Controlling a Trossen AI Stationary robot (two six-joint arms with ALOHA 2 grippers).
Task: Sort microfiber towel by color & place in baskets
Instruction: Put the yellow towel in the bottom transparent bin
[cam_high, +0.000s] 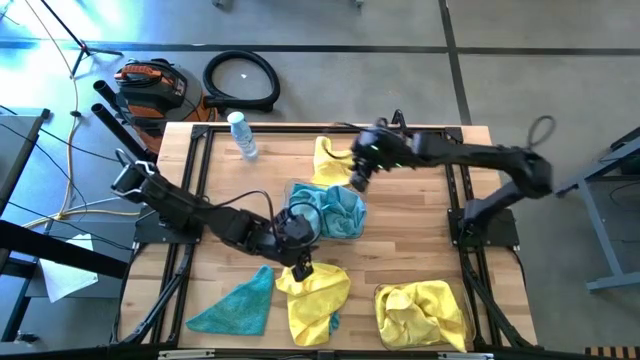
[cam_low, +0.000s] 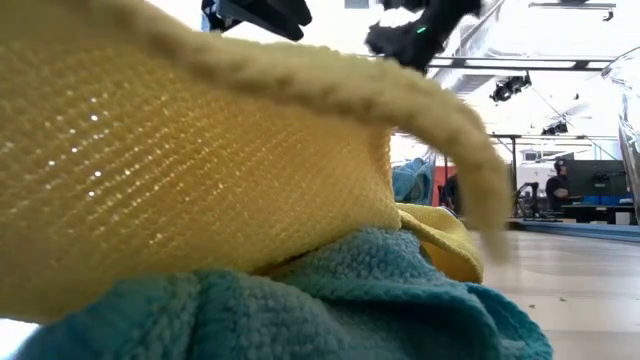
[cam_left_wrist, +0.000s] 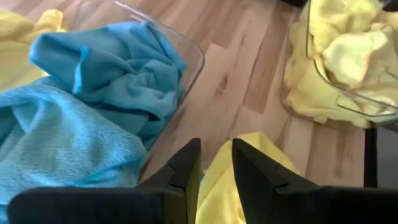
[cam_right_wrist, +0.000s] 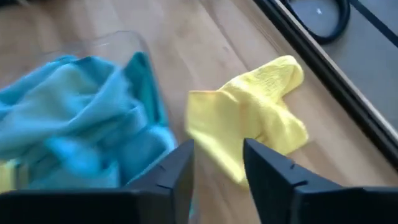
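the landmark here is the basket of teal towels (cam_high: 330, 212), sitting near the middle of the tabletop (cam_high: 420, 250). it already holds a heap of teal cloth that spills over its rim, so the teal side of the sort looks well along. a second basket (cam_high: 420, 315), toward the front edge and off to the right-arm side of the teal basket, is packed with yellow towels, so that colour is under way too.

three things still lie loose. a yellow towel (cam_high: 335, 158) rests on the wood just behind the teal basket. another yellow towel (cam_high: 315, 295) lies in front of the teal basket, with a bit of teal showing under its lower edge. a flat teal towel (cam_high: 238, 305) lies in front of the teal basket on the left-arm side, near the tabletop's edge.

the left gripper (cam_high: 300, 268) is just in front of the teal basket, over the top corner of the front yellow towel; in its wrist view the fingers stand a little apart with yellow cloth in the gap, but whether they pinch it cannot be told. the right gripper (cam_high: 358, 180) hovers at the back edge of the teal basket, beside the rear yellow towel, its fingers parted and holding nothing.

by my reckoning the task is somewhat past halfway: two yellow towels and at least one teal towel remain to be put away.
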